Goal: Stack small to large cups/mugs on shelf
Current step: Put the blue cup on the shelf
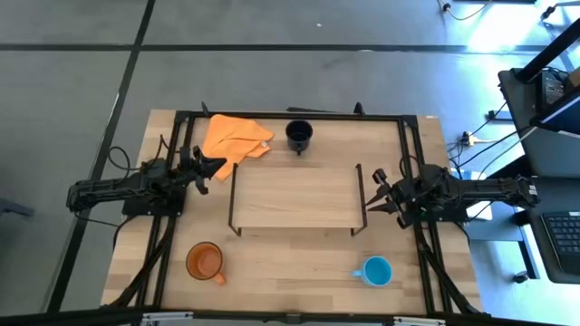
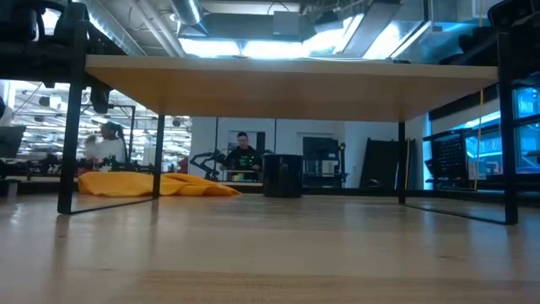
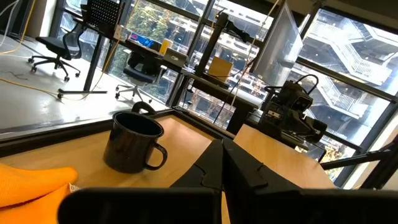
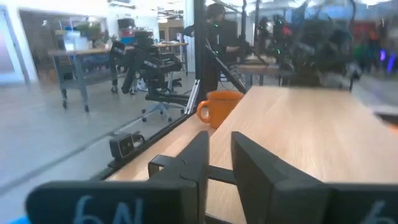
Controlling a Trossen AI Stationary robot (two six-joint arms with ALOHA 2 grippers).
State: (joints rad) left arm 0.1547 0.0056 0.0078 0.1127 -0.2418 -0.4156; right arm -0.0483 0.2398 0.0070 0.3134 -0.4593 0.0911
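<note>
Three mugs stand upright on the table around the shelf [image 1: 294, 195]. The black mug [image 1: 299, 134] is behind the shelf, the orange mug [image 1: 205, 261] at the near left, and the light blue mug [image 1: 375, 270] at the near right. My left gripper [image 1: 216, 167] hovers shut off the shelf's left end, pointing level across the shelf. Off the shelf's right end, my right gripper [image 1: 372, 201] is held level with a small gap between its fingers and nothing in it. Its wrist view shows the orange mug [image 4: 221, 107] farther off.
A crumpled orange cloth [image 1: 234, 138] lies at the far left of the table, close to my left gripper and beside the black mug. The low view looks under the shelf board [image 2: 287, 84] toward the cloth [image 2: 156, 184] and the black mug [image 2: 283, 176]. People sit in the room behind.
</note>
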